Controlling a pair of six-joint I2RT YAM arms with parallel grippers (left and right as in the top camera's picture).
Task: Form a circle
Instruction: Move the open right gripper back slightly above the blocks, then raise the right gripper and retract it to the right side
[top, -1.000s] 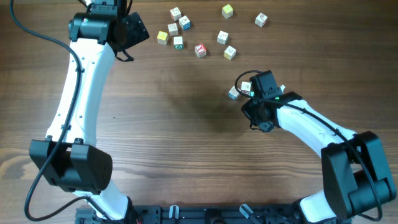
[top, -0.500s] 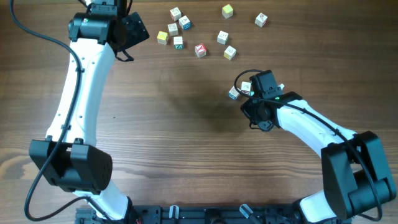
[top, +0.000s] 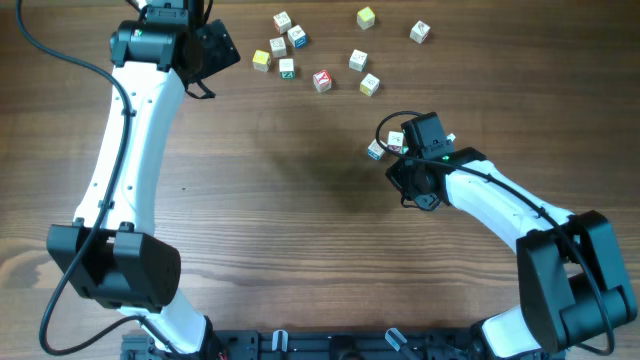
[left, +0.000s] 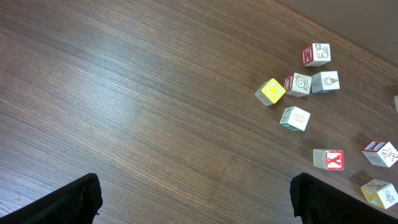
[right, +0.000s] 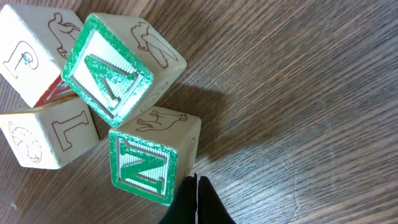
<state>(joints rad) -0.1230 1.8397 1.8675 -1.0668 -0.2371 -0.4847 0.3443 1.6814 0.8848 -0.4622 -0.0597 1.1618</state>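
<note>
The circle (top: 386, 146) is a tight cluster of small letter cubes right of the table's middle, partly hidden under my right wrist. In the right wrist view, a green A cube (right: 109, 68) leans over a green N cube (right: 146, 165). Two more cubes sit to their left. My right gripper (right: 196, 199) is shut with nothing in it, and its tips touch the N cube's right side. At the table's far left, my left gripper (left: 196, 205) hangs open over bare wood.
Several loose letter cubes lie scattered along the far edge, among them a yellow one (top: 261, 60), a red-marked one (top: 321, 80) and one at the far right (top: 420, 32). The left wrist view shows the same scatter, with the yellow cube (left: 271, 91) in it.
</note>
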